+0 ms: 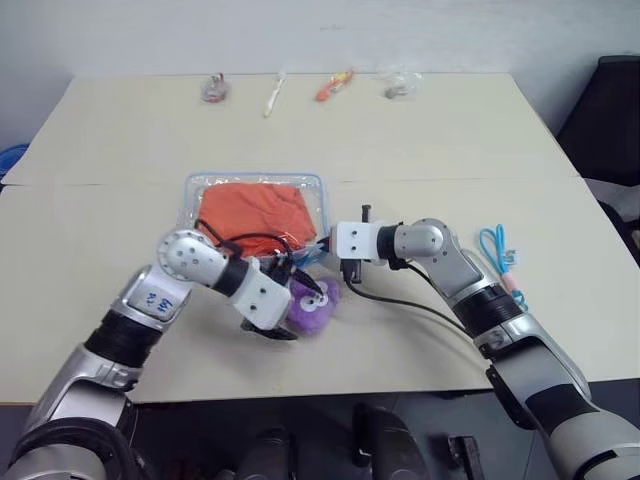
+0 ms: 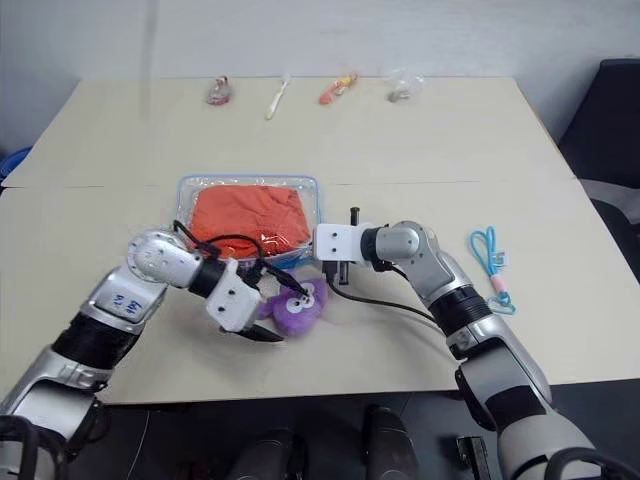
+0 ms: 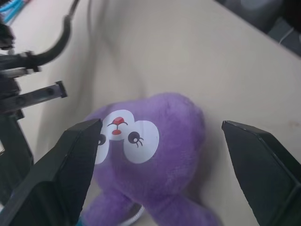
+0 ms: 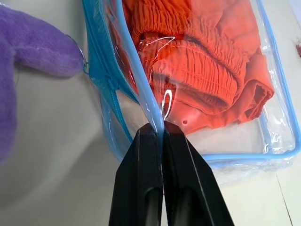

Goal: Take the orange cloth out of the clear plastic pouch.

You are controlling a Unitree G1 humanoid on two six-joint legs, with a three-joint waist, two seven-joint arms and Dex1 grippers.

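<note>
- Orange cloth (image 4: 202,70) is seen inside the clear plastic pouch (image 1: 318,186), at mid-table; nothing of it has been drawn out.
- Right gripper (image 4: 162,128): jaws are pressed shut on the pouch's blue trim at the near right corner, about 4 o'clock of the cloth.
- Left gripper (image 3: 160,141): jaws are spread wide, nothing held; a purple plush (image 3: 155,160) lies between the fingers, at 6 o'clock of the pouch.
- Judgement: the pinch on the trim should be kept firm so the pouch is anchored and its mouth lifted.
- The left gripper should be closed on the plush and the zipper drawn open first.
- Reason: the plush's ring appears linked to the zipper pull, so drag is possible.
</note>
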